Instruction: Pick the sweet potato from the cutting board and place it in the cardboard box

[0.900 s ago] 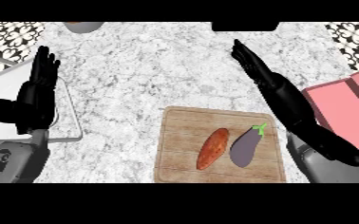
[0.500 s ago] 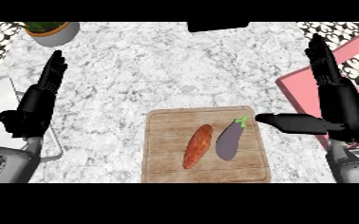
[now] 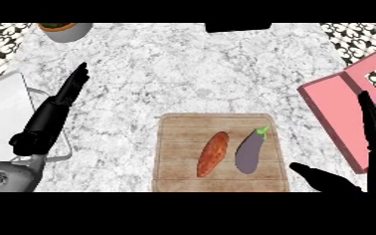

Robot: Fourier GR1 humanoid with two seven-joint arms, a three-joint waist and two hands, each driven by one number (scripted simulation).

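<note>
Hovering open, right robot hand point(image 3: 334, 181) touches nothing.

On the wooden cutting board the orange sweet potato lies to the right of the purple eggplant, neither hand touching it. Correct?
Not quite. The head view shows the orange sweet potato lying left of the purple eggplant on the wooden cutting board. Neither hand touches it.

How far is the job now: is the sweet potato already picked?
Nothing is done yet. The sweet potato lies on the cutting board beside the eggplant. The right robot hand, open, is near the board's corner. Grasping it and placing it in the pink box remain.
</note>
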